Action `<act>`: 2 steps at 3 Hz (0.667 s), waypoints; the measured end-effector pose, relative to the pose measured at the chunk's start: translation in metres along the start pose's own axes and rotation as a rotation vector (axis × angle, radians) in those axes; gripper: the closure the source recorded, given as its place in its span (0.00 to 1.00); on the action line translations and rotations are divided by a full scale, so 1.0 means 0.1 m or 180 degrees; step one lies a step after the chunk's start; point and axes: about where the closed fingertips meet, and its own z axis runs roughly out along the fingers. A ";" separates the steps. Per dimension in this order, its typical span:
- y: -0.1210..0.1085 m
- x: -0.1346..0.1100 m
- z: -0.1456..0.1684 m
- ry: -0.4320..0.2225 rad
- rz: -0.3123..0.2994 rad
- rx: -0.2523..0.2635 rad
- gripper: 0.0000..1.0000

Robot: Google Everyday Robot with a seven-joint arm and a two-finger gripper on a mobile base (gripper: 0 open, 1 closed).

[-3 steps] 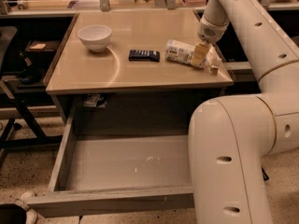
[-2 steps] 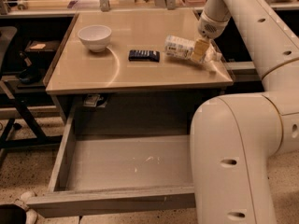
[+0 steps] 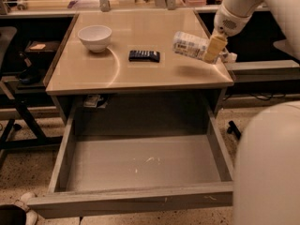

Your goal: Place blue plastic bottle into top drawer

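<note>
The blue plastic bottle [image 3: 190,45], clear with a pale label, lies sideways in the air just above the table's right edge, its shadow on the tabletop below it. My gripper [image 3: 212,50] comes down from the upper right and is shut on the bottle's right end, with a yellowish finger [image 3: 214,45] across it. The top drawer [image 3: 140,165] is pulled wide open below the tabletop, its grey scuffed bottom bare. The bottle is behind and above the drawer's right rear corner.
A white bowl [image 3: 94,36] stands at the table's [image 3: 140,74] back left. A small dark flat rectangular object [image 3: 144,56] lies mid-table. My white arm body [image 3: 269,172] fills the lower right beside the drawer. A dark chair [image 3: 11,83] stands at the left.
The gripper has lifted the bottle off the tabletop; it now hangs a little above the surface, tilted, with a shadow under it.
</note>
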 end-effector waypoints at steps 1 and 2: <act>0.39 0.13 -0.24 -0.0086 0.0068 -0.0054 1.00; 0.59 0.21 -0.06 0.0021 0.0041 -0.0208 1.00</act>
